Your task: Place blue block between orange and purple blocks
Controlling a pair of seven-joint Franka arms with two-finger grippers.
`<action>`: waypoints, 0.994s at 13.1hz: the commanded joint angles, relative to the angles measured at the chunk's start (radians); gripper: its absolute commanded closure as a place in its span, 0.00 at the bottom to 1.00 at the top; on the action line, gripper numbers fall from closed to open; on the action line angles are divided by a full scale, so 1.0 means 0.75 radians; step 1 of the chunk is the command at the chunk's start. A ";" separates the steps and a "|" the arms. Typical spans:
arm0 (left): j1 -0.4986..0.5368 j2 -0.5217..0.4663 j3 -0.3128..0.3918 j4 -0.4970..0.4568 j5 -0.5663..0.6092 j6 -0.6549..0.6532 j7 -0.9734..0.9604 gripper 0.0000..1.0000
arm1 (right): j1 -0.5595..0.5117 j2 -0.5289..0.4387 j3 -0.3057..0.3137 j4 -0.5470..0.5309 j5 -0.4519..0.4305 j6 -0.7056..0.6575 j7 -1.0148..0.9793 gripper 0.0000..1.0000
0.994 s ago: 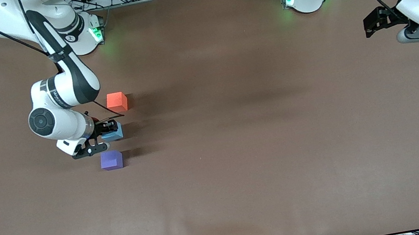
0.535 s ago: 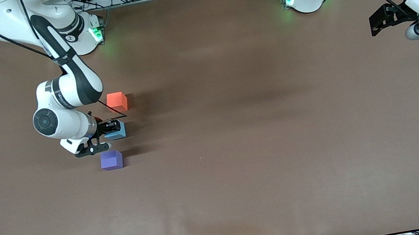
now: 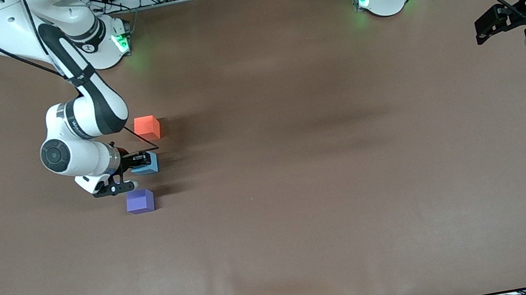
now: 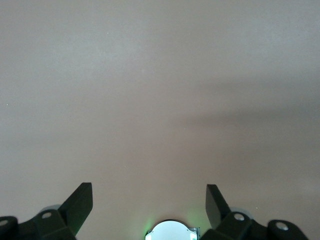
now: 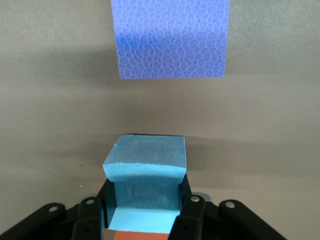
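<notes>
Because the purple block [image 3: 140, 201], left of centre in the front view and nearest the camera, and the orange block [image 3: 147, 128] above it leave a gap, the right gripper [image 3: 138, 161] has its jaws clamped on the blue block [image 3: 147, 164] there, low over the worktop [image 3: 331, 168]. No containers are present. The left gripper [image 3: 486, 27] waits at the upper right edge, jaws wide and empty.

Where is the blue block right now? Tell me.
The blue block sits in the right gripper, shut on it, between the orange block and the purple block, toward the right arm's end of the table.
</notes>
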 commanded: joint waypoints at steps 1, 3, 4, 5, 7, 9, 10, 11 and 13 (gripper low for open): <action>0.035 -0.001 -0.008 0.014 -0.016 -0.012 -0.005 0.00 | -0.019 0.022 0.018 -0.024 0.028 0.071 -0.037 0.14; 0.043 -0.007 -0.008 0.024 -0.018 -0.012 -0.010 0.00 | -0.025 0.022 0.018 -0.016 0.028 0.054 -0.037 0.00; 0.059 -0.015 -0.010 0.032 -0.020 -0.012 0.003 0.00 | -0.031 0.012 0.018 -0.004 0.028 0.022 -0.039 0.00; 0.061 -0.015 -0.012 0.035 -0.022 -0.012 0.003 0.00 | -0.035 0.002 0.018 0.047 0.028 -0.074 -0.037 0.00; 0.059 -0.013 -0.020 0.035 -0.020 -0.012 0.007 0.00 | -0.058 -0.023 0.018 0.200 0.028 -0.323 -0.037 0.00; 0.049 -0.015 -0.026 0.037 -0.030 0.055 0.005 0.00 | -0.072 -0.039 0.014 0.411 0.026 -0.593 -0.037 0.00; 0.045 -0.013 -0.038 0.035 -0.035 0.092 0.007 0.00 | -0.088 -0.043 0.010 0.529 0.024 -0.722 -0.037 0.00; 0.047 -0.013 -0.053 0.033 -0.035 0.099 0.007 0.00 | -0.129 -0.035 0.005 0.680 0.012 -0.844 -0.045 0.00; 0.053 -0.013 -0.053 0.031 -0.022 0.099 0.068 0.00 | -0.176 0.001 0.007 0.985 -0.053 -1.023 -0.108 0.00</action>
